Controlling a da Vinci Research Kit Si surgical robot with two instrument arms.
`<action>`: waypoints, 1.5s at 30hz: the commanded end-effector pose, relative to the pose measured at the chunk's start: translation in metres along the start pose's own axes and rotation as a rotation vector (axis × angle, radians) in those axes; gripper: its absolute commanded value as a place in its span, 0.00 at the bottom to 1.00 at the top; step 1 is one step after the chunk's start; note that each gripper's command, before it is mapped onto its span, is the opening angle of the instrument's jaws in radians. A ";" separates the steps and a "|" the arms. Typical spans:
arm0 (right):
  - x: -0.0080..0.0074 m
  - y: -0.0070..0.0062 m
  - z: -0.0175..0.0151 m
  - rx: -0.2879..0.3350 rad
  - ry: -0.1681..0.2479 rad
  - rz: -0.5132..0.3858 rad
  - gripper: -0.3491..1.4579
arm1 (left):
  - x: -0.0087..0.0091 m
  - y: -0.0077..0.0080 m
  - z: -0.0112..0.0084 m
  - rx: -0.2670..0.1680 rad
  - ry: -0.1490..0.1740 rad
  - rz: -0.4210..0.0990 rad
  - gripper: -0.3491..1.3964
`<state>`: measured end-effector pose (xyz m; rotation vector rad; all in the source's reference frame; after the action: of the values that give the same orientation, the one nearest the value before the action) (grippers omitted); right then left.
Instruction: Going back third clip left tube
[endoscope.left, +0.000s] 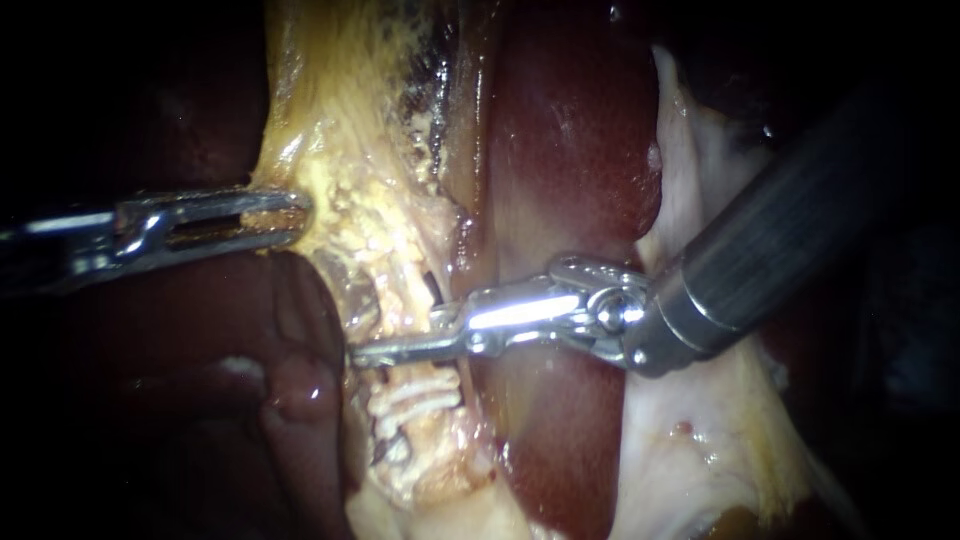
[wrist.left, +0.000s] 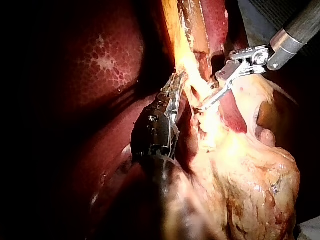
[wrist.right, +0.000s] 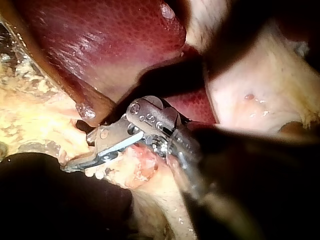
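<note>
Dark red liver backdrop. Tube runs vertically, clips crosswise. Left instrument clamps yellow tissue; right instrument jaws slightly parted, empty.

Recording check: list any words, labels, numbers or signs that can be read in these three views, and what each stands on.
None can be read.
No text, label or sign stands on the tissue.
Any marks on the left instrument and the right instrument are too small and blurred to read.
</note>
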<state>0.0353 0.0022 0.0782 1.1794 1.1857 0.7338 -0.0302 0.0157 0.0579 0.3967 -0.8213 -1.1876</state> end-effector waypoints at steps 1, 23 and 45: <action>0.0000 0.0000 0.0000 0.001 0.000 0.000 0.00 | 0.0000 0.0000 0.0000 0.001 0.001 0.000 0.00; -0.0006 -0.0005 -0.0002 -0.063 0.003 -0.224 0.52 | -0.0001 -0.0004 -0.0004 0.006 0.000 -0.001 0.00; 0.0001 -0.0042 -0.0097 -0.097 -0.015 -0.674 0.52 | -0.0001 -0.0003 -0.0005 0.006 0.000 -0.001 0.00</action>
<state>0.0250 0.0044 0.0744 0.6220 1.4098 0.2513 -0.0301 0.0156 0.0574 0.4025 -0.8247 -1.1861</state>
